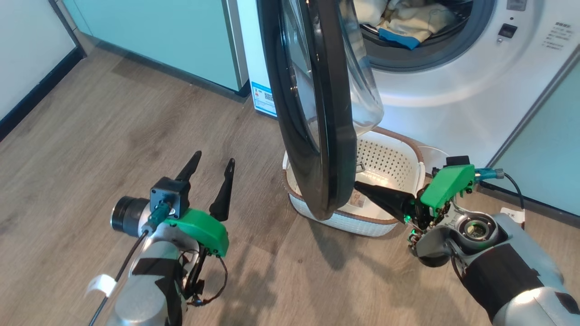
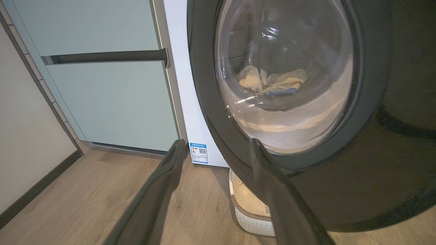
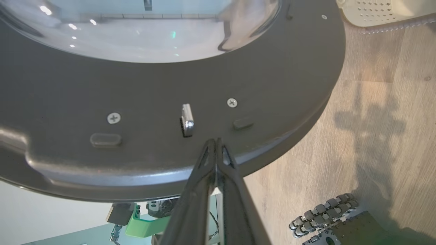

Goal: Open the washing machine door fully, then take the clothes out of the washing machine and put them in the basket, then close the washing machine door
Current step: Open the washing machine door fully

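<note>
Touching washing machine door (image 1: 317, 113): right tool (image 3: 215, 143) together | left tool (image 1: 214, 157) apart | right wrist view: latch (image 3: 187, 119) beside tips

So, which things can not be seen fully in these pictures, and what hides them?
- Basket: head view, the door covers its left half.
- Clothes: head view, cut by the top edge; number of pieces unclear.
- Right gripper: right wrist view, shut tips near the door's latch; touching or not, unclear.

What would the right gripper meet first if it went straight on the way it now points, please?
The washing machine door: the shut right gripper aims at its dark inner rim beside the metal latch, perhaps already touching.
</note>
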